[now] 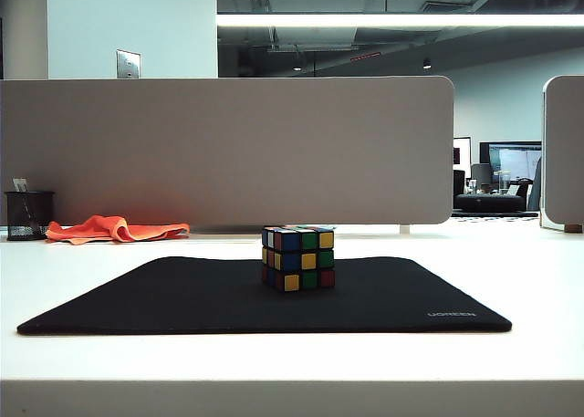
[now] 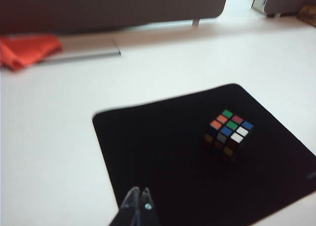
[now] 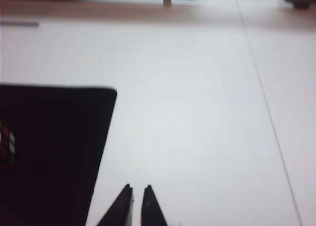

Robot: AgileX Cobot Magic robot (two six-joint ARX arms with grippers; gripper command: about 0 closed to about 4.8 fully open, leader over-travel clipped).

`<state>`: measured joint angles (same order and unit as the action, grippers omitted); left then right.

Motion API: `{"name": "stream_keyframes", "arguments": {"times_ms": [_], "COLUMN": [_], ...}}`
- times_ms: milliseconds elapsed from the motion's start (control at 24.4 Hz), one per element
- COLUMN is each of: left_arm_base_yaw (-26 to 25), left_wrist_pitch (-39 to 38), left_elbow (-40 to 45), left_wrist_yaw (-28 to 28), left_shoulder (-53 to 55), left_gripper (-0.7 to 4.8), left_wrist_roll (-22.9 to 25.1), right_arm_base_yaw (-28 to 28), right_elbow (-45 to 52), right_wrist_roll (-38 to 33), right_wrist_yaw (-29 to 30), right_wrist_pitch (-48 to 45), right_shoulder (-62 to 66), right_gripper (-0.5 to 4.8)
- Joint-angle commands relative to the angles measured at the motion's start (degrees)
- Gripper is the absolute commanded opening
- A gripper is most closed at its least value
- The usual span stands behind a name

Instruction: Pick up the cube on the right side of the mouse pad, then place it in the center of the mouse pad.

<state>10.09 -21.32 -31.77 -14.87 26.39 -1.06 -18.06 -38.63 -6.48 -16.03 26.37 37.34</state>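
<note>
White table [image 1: 529, 280]: cube [image 2: 227, 133] beyond left hand [image 2: 139, 199].

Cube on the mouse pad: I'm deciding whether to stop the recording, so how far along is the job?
Done: the cube sits near the mouse pad's center. In hand: nothing; left gripper is shut short of the pad, right gripper nearly closed, empty, over bare table. Left: apparently nothing.

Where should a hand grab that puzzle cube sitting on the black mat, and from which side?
Take the cube from above, fingers closing on two opposite flat side faces. It sits flat on the mouse pad with open space all round. Both the left hand and right hand are shut and clear of it.
</note>
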Motion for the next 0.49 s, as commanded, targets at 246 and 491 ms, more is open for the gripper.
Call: {"name": "stream_keyframes", "arguments": {"times_ms": [246, 491], "left_arm_base_yaw": [0.0, 0.0], "left_wrist_pitch": [15.5, 24.5], "left_elbow": [13.6, 21.8], "left_wrist_yaw": [0.9, 3.1], "left_shoulder": [-2.3, -3.6], "left_gripper": [-0.06, -0.06], "left_wrist_roll": [-2.6, -2.6], "right_arm_base_yaw": [-0.1, -0.1], "right_elbow": [12.5, 23.5], "right_wrist_roll": [-0.8, -0.7], "right_wrist_yaw": [-0.4, -0.3], "right_wrist_pitch": [-12.2, -22.1], "right_shoulder": [-7.5, -15.4], "right_gripper": [0.44, 0.44]}}
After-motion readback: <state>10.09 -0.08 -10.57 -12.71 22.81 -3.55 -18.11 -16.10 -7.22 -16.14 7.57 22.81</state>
